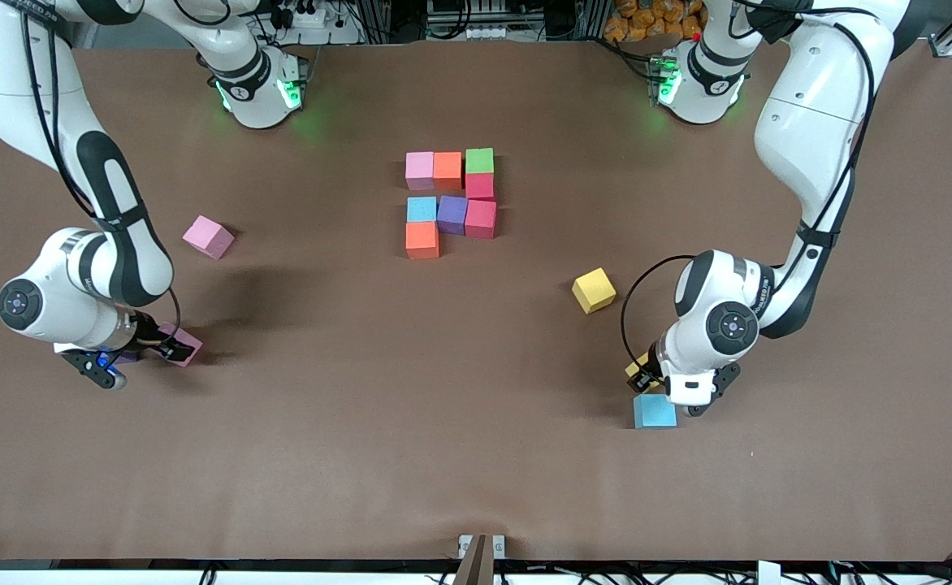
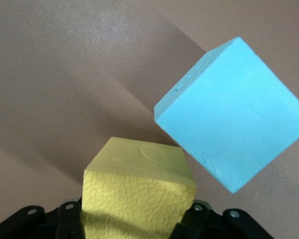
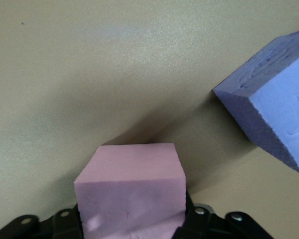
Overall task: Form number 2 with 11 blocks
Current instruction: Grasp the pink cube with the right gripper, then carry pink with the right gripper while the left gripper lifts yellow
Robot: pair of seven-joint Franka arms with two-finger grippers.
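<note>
Right gripper (image 1: 169,348) is low over the table (image 1: 378,422) at the right arm's end, closing on a pink block (image 1: 183,344); the right wrist view shows that pink block (image 3: 131,191) between the jaws. A purple block (image 3: 275,119) sits just beside it, mostly hidden under the wrist from the front camera.

Loose pink block (image 1: 208,236) lies farther from the front camera than the one between the jaws, tilted off square.

Mid-table, the partial number 2 (image 1: 450,203): top row pink (image 1: 420,169), orange (image 1: 447,169), green (image 1: 480,160); a red block (image 1: 480,186) under the green one; next row light blue (image 1: 421,209), purple (image 1: 452,214), red (image 1: 481,218); an orange block (image 1: 422,240) under the light blue. All touching or nearly so.

Loose yellow block (image 1: 594,290) sits between the digit and the left arm, rotated.

Left gripper (image 1: 646,374) is down at the table toward the left arm's end, closing on a yellow block (image 2: 138,189). From the front only a corner of it (image 1: 637,368) shows. A light blue block (image 1: 655,411) rests just beside it, nearer the front camera, apart from it in the left wrist view.
</note>
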